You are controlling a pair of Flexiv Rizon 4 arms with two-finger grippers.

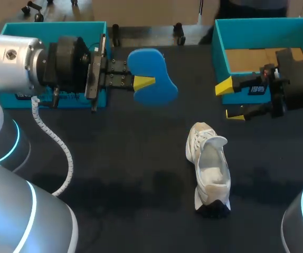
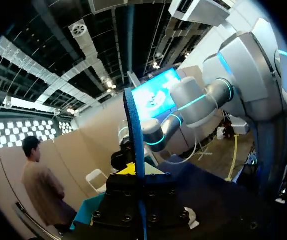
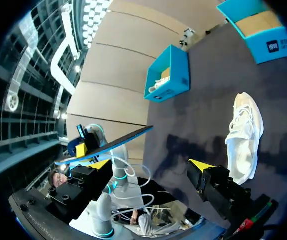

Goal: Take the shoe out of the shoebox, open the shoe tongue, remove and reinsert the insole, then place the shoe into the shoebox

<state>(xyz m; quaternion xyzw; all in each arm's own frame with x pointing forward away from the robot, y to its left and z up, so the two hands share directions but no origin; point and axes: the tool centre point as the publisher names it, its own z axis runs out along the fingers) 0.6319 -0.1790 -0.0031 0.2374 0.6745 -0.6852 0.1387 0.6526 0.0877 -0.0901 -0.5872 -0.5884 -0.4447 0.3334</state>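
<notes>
A white shoe (image 1: 209,166) lies on the dark table, toe away from me, tongue lifted and its inside showing. My left gripper (image 1: 142,81) is held above the table at the back left, shut on a blue insole (image 1: 152,66). The left wrist view shows the insole (image 2: 133,130) edge-on between the fingers. My right gripper (image 1: 229,100) hangs open and empty at the right, in front of the teal shoebox (image 1: 220,47). In the right wrist view the open right gripper (image 3: 151,165) faces the shoe (image 3: 243,135) and the insole (image 3: 108,146).
A second teal box (image 1: 51,26) stands at the back left, behind my left arm, and holds something white (image 3: 158,85). Brown cardboard lines the bottom of the right shoebox (image 3: 263,30). Bare dark table surrounds the shoe.
</notes>
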